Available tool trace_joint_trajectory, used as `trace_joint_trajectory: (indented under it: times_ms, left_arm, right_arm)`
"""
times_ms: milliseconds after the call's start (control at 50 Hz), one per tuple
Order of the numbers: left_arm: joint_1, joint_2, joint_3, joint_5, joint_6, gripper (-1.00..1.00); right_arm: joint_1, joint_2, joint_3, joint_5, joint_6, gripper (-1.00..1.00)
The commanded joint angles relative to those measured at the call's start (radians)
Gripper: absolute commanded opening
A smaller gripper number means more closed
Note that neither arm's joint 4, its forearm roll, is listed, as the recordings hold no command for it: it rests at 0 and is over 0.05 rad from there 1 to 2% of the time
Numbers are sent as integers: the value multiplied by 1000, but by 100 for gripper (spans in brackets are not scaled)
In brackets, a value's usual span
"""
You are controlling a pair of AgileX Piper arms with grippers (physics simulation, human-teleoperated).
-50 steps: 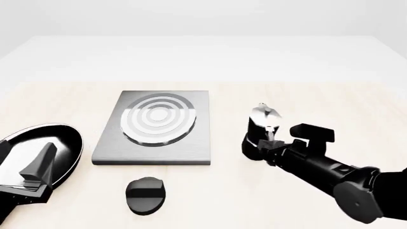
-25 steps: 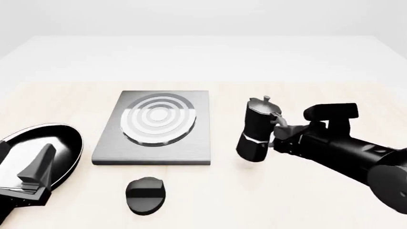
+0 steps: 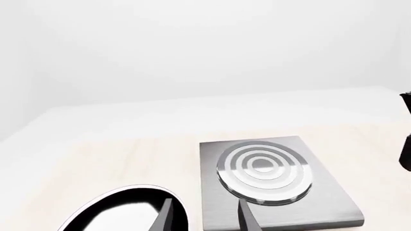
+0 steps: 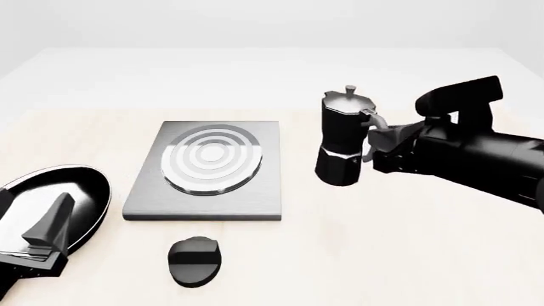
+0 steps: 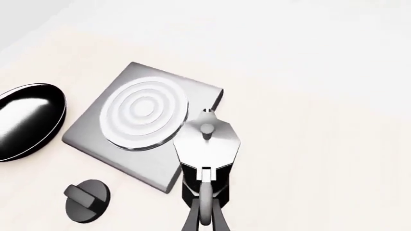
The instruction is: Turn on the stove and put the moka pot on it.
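Observation:
The stove is a flat grey slab with a ringed burner at the table's left-middle. Its black oval knob lies apart, in front of the slab. My right gripper is shut on the handle of the moka pot and holds it upright above the table, just right of the slab. In the right wrist view the moka pot hangs beside the stove and the knob. My left gripper is open and empty over the frying pan.
The glossy black frying pan lies left of the stove, between which the left gripper points. The pan also shows in the right wrist view. The pale table runs back to a white far edge.
My right gripper has lifted the moka pot off the table, raising it and setting it more upright, slightly farther back. The left arm has not moved.

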Motion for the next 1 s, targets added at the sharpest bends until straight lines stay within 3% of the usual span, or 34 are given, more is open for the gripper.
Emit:
trace_joint_trajectory:
  times_ms: [20,100,120,540,1000]
  left_arm:
    - [4,-5,0,4,-1,100]
    - [9,-9,0,7,-1,100]
    - [9,-11,0,9,-1,100]
    - [20,13,1,-9,6,100]
    - [29,34,1,-20,7,100]
  right_arm:
    - [38,33,-114,20,-52,-100]
    - [47,61,-135,-9,-116,-100]
    - [52,63,-137,-9,-98,-100]
    - [100,237,-294,-105,-168,-100]
    - [180,423,-399,-222,-137,-100]
